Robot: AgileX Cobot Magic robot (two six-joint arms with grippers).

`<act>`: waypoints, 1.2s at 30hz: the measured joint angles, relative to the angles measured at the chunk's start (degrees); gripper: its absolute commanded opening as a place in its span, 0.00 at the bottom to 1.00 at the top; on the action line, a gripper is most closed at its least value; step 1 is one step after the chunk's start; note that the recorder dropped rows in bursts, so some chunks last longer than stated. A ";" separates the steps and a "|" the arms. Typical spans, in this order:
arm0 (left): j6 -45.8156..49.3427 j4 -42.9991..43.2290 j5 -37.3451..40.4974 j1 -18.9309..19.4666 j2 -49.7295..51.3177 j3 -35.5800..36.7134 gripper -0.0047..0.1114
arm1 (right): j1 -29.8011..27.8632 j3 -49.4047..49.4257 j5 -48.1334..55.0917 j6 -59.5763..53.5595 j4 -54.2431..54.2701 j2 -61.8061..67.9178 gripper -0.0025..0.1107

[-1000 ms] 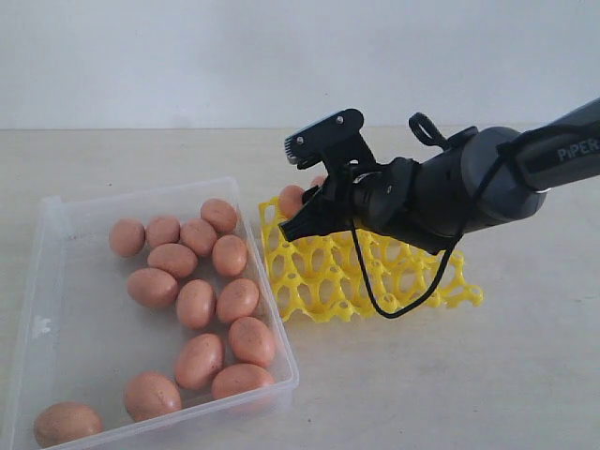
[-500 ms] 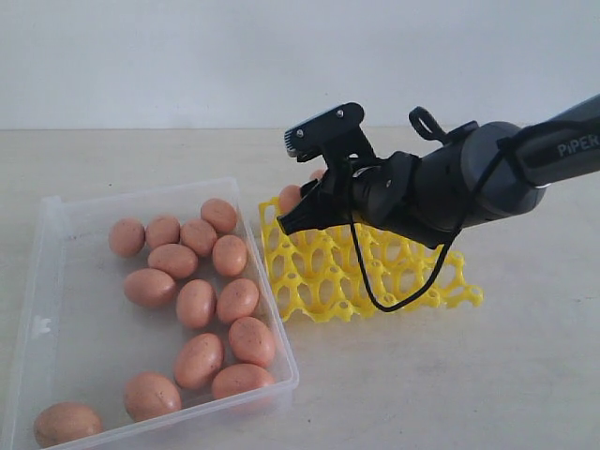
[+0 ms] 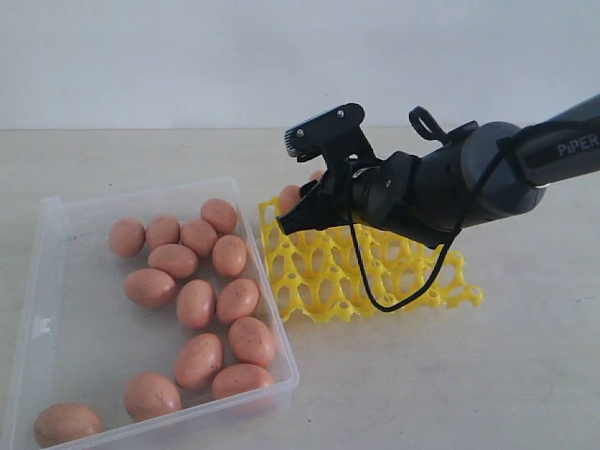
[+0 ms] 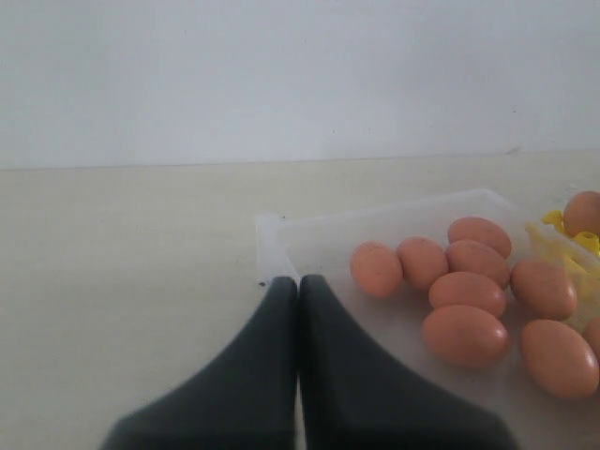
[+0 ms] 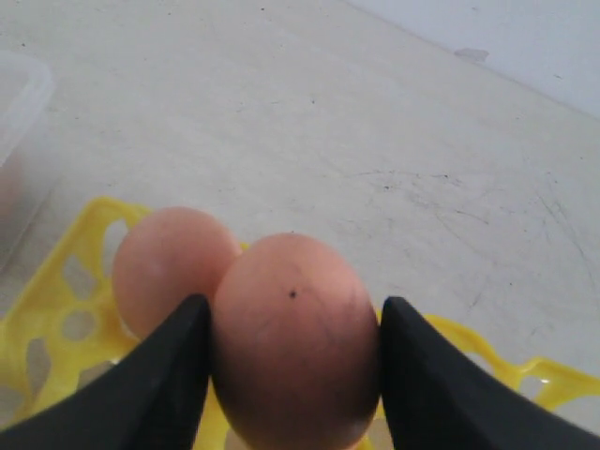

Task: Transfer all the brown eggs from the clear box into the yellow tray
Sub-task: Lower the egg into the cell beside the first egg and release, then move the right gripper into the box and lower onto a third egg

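Pale tabletop (image 3: 469, 375), white wall behind. My right gripper (image 5: 292, 323) clamps one brown egg (image 5: 291, 366) over the yellow tray (image 3: 319, 281), beside a seated egg (image 5: 169, 267). Other eggs (image 3: 196, 303) lie in the clear box (image 3: 56, 281) alongside. My left gripper (image 4: 298, 281) is closed and empty well above the table. A black cable (image 3: 375, 300) droops over the tray. Arm lettering (image 3: 577, 147) reads "PiPER".

A pale beige table (image 3: 469, 394) carries the clear box (image 3: 75, 319) and, just beside it, the yellow tray (image 3: 319, 291).
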 measured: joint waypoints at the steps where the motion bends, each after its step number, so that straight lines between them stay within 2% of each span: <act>1: 0.00 0.00 0.00 0.00 0.00 0.00 0.00 | 0.00 0.00 0.00 0.00 0.00 0.00 0.52; 21: 0.00 0.00 0.00 0.00 0.00 0.00 0.00 | 0.00 0.00 -1.42 -0.09 -0.08 -0.58 0.53; 30: 0.00 0.00 0.00 0.00 0.00 0.00 0.00 | 0.00 0.00 1.09 -4.09 1.16 -10.98 0.53; 36: 0.00 0.00 0.00 0.00 0.00 0.00 0.00 | 1.64 0.00 9.93 -4.50 1.65 -18.53 0.53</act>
